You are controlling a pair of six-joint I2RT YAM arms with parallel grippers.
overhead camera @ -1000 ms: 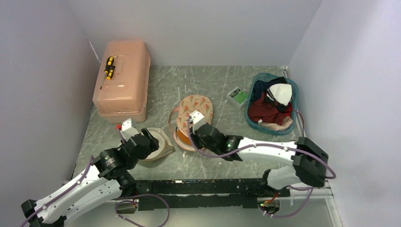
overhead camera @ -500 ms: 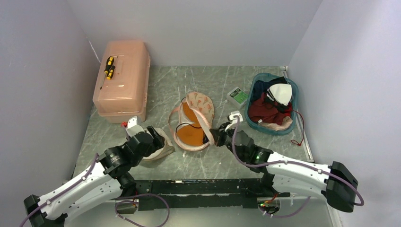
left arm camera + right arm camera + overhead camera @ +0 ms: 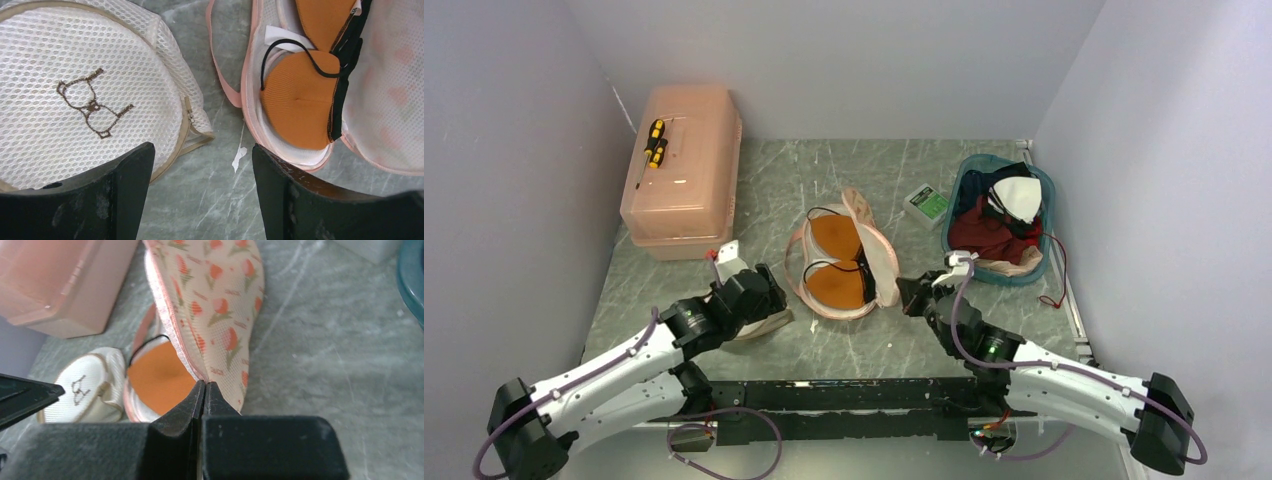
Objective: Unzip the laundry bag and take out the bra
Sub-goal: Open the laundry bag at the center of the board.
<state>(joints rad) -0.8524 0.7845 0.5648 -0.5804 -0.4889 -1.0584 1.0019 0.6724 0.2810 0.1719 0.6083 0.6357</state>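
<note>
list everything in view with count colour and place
storage box: 1, pale pink, far left of table
screwdrivers: 2, yellow and black, on the box
laundry bag: 1, white mesh, near left, below left tool
floral case: 1, pink-rimmed, centre, open
orange cups: 2, orange, inside the case
packet: 1, green and white, left of basket
basket: 1, teal, far right
clothes: several, dark red, white, dark, in basket
table: 1, grey-green marbled, under everything
left tool: 1, black, open above the laundry bag's edge
right tool: 1, black, shut on the floral case's rim
</note>
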